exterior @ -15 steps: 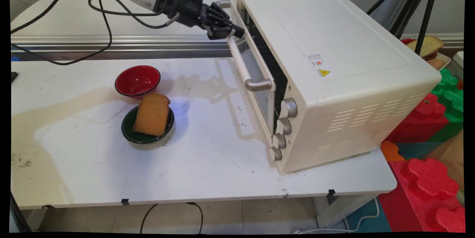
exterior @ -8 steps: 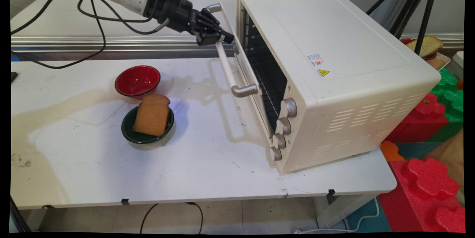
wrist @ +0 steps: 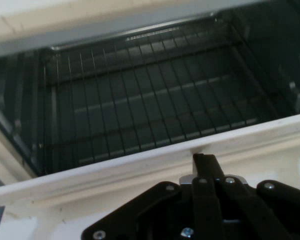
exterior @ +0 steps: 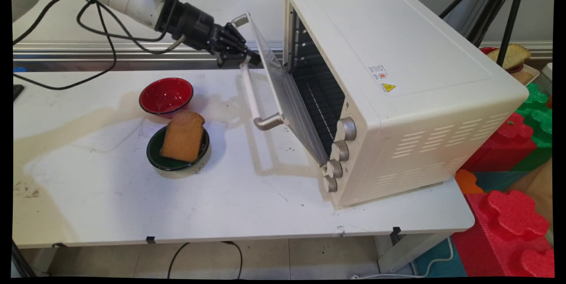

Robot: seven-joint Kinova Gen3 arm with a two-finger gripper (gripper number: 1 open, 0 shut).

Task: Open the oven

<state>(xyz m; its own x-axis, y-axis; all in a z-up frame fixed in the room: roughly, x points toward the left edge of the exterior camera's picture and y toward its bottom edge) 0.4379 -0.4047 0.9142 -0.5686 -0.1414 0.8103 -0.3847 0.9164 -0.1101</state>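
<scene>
Gripper (exterior: pixel 246 59) clamped on handle (exterior: pixel 250 90) — oven door (exterior: pixel 285 94) half-open

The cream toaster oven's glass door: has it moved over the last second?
Yes. The oven door has swung outward and down from the cream toaster oven, toward the red bowl, with the black gripper on its handle.

The tool (wrist: pixel 204 162) rose from the bottom edge against the oven door's white rim (wrist: pixel 115 170); beyond lay the dark wire rack (wrist: pixel 140 105).
</scene>
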